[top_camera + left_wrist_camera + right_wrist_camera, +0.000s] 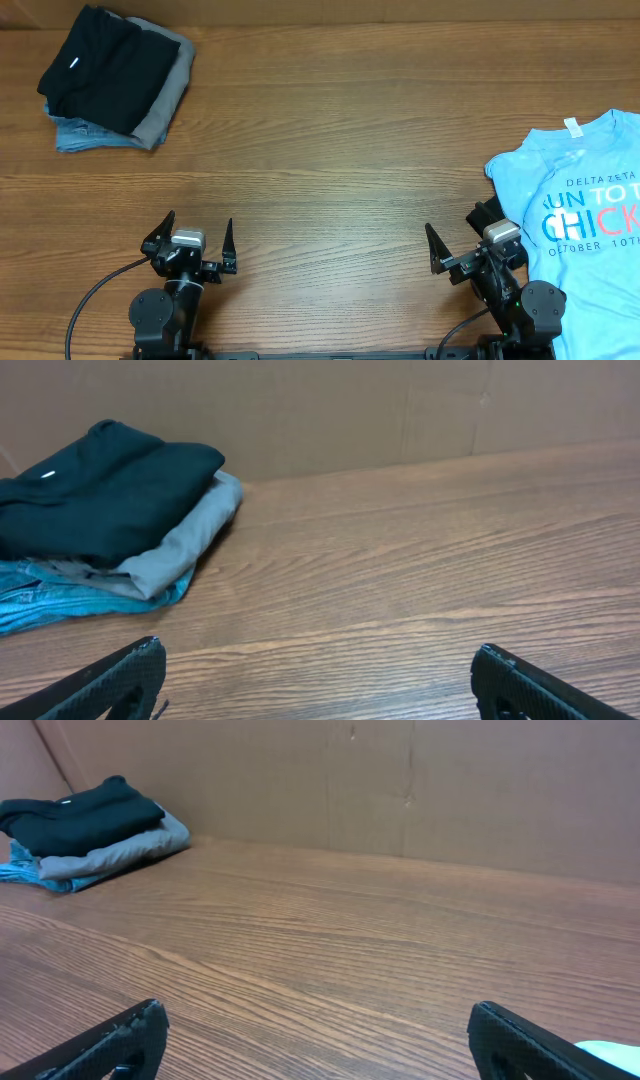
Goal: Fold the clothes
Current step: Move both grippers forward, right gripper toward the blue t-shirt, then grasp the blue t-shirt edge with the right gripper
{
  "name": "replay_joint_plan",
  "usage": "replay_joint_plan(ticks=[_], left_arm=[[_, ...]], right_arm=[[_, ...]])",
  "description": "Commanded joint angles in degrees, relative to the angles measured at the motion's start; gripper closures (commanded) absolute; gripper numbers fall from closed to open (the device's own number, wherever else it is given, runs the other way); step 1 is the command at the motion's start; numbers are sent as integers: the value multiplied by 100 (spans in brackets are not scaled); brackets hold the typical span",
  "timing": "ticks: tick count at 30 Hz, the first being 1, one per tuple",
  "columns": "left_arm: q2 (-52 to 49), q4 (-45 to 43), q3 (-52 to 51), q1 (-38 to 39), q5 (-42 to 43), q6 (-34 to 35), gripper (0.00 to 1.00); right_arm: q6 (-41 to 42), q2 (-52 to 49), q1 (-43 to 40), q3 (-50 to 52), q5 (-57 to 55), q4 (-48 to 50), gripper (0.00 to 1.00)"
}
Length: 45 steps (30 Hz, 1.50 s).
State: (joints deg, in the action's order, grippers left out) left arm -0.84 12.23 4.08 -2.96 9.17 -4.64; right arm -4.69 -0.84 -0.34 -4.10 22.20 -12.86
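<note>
Now, at the far-left corner of the table point(330, 150) sits a folded stack: a black shirt point(100, 65) with a white label on top, a grey piece point(170, 90) under it and a blue, denim-looking layer point(75, 138) at the bottom, all soft and squared off. Well apart from it, at the near edge, the left gripper point(194, 242) is spread wide and holds nothing; its dark, pointed fingers point(110, 682) frame bare wood grain. Further right, the right gripper point(458, 240) is likewise parted and empty, its fingers point(105, 1042) aimed at the far wall. Just beside its right finger, but well below it, lies the light blue T-shirt point(585, 195), spread flat with a few wrinkles. Its long axis runs near to far, with the neck label at the far end and the white and coral lettering up, and its right side is cut off by the frame. So the T-shirt lies to the right of the right gripper, and that arm is much the nearer. I judge it must swing right to pinch the thin, limp cloth at an edge, while the left has a long reach across.
</note>
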Motion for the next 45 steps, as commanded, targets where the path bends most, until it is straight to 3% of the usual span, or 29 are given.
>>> replay_joint_plan(ticks=[1,7,11,15,17,21,26,32,38,45], left_arm=[[59,-20,-33,37,20,92,0],[59,-79,-33,37,737,1397,0],[59,-144,-13,37,1073,2343,0],[59,-734,286,37,1648,2481,0],[48,-586,632,35,1576,2371,0],[-264,219,1515,35,1191,2286,0],[-1482,1541,2931,35,1014,2028,0],[-3751,3136,5010,35,1012,1460,0],[-5960,5090,7228,35,1008,1338,0],[-7554,6137,8157,37,992,1169,0]], right_arm=[[28,68,-15,2,129,35,0],[76,68,-15,2,343,81,0],[1078,68,-15,-68,490,345,0],[1392,61,-15,-531,457,505,0],[1394,-15,-15,-850,439,428,0],[1665,-612,-15,-1674,264,-223,0],[1976,-2173,-15,-2992,284,-1438,0],[1862,-4623,-17,-5228,286,-3226,0],[1021,-6863,-17,-7519,153,-5056,0],[1038,-8308,-72,-8019,-48,-5292,0]])
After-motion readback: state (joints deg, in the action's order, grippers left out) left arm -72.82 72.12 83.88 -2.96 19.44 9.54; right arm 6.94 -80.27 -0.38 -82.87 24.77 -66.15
